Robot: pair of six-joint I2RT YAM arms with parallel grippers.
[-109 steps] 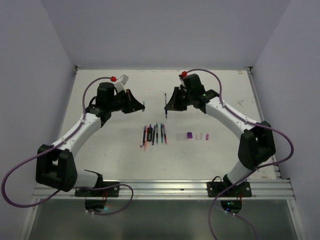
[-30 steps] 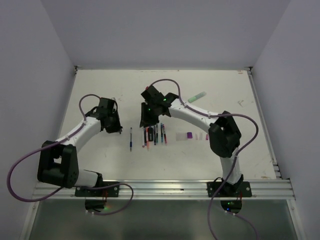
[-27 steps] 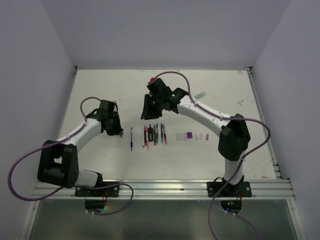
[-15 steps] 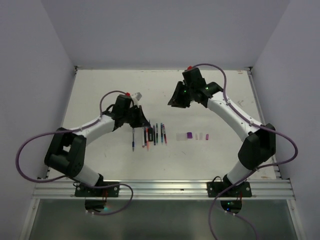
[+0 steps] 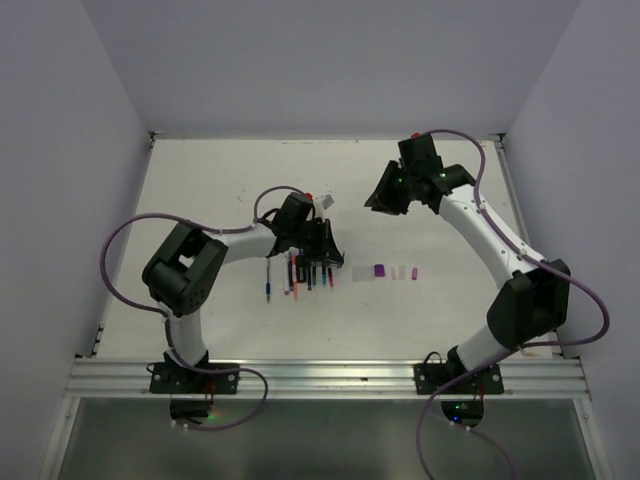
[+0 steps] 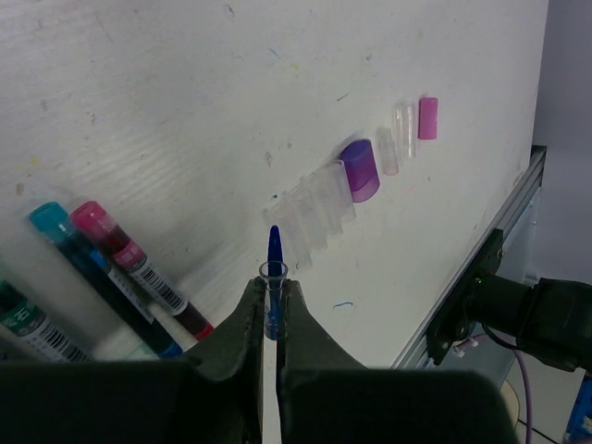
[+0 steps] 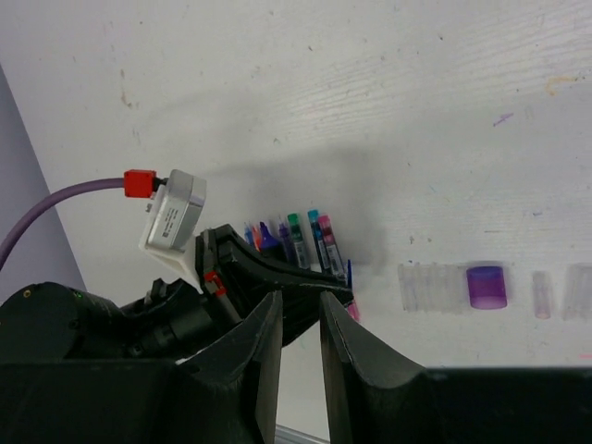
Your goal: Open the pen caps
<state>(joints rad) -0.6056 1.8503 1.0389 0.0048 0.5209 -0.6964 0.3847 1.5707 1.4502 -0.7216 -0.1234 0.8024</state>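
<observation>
My left gripper [image 6: 271,289] is shut on a clear pen cap [image 6: 273,274] with a blue clip. In the top view the left gripper [image 5: 333,260] hangs over the right end of the row of pens [image 5: 305,270]. Beyond its tips lie the pen caps in a line: several clear ones [image 6: 314,208], a purple one [image 6: 359,169], a whitish one [image 6: 401,129] and a pink one [image 6: 427,117]. One blue pen [image 5: 267,281] lies apart, left of the row. My right gripper [image 5: 378,200] hovers farther back, slightly open and empty [image 7: 302,301], looking down on the pens [image 7: 301,236] and the purple cap [image 7: 487,286].
The metal rail [image 5: 330,378] runs along the table's near edge, also seen as a dark edge [image 6: 481,277] just past the caps. Side walls [image 5: 110,200] close in the white table [image 5: 450,310].
The left arm has swung right, from beside the blue pen to over the pen row, near the caps. The right arm has drawn back to the right. The left gripper has stayed shut; the right one has opened slightly.
</observation>
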